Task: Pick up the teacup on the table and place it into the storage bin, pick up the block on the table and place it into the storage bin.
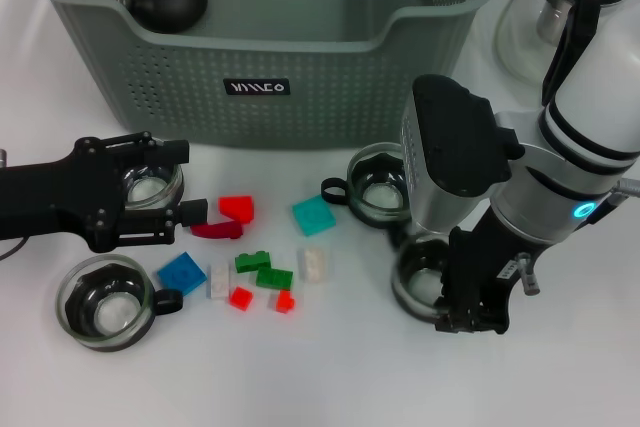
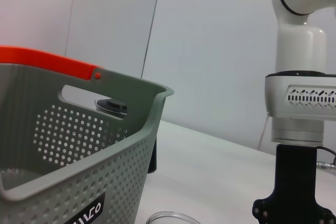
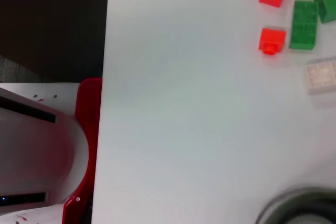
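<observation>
Head view | storage bin (image 1: 300,67): grey-green, perforated, black label | left hand (image 1: 185,215): open, holding nothing | right hand: grip unclear

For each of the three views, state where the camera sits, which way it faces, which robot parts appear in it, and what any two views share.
Head: above, facing down at the table; both arms, left gripper, right gripper show.
Left wrist: low, facing sideways along the storage bin; the right arm shows.
Right wrist: facing straight down at the table; no fingers visible.
Shared: the green blocks in head and right wrist; the bin in head and left wrist.
</observation>
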You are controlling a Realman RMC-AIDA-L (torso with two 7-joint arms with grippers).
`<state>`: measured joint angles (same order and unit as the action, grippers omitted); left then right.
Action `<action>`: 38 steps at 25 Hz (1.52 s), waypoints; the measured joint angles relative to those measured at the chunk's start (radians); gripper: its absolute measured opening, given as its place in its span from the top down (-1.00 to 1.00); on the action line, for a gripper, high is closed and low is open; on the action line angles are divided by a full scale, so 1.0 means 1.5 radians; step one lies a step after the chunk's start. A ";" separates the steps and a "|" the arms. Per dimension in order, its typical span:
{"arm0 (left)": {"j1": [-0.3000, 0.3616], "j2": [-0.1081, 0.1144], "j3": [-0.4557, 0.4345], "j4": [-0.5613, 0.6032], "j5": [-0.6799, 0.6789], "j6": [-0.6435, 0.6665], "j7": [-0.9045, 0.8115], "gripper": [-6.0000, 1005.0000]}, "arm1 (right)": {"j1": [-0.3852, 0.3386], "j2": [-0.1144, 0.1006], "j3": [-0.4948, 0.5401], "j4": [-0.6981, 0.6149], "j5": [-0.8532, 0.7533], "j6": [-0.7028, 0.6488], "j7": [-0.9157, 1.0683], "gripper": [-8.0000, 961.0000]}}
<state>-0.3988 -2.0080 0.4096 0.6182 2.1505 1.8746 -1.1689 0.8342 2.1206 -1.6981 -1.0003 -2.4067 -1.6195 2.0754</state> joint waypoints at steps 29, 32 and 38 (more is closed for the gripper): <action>0.003 0.000 -0.001 -0.001 0.000 -0.002 0.003 -0.58 | 0.007 -0.010 0.244 -0.148 0.068 -0.199 -0.013 0.86; 0.004 -0.002 -0.001 -0.001 0.000 -0.003 0.003 -0.58 | 0.004 -0.012 0.277 -0.159 0.117 -0.217 -0.016 0.86; 0.004 -0.004 -0.001 -0.001 0.000 -0.005 0.004 -0.58 | 0.003 -0.015 0.396 -0.223 0.232 -0.232 -0.013 0.86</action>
<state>-0.3936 -2.0133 0.4080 0.6166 2.1507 1.8672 -1.1632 0.8383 2.0986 -1.1038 -1.3352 -2.0583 -1.9673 2.0556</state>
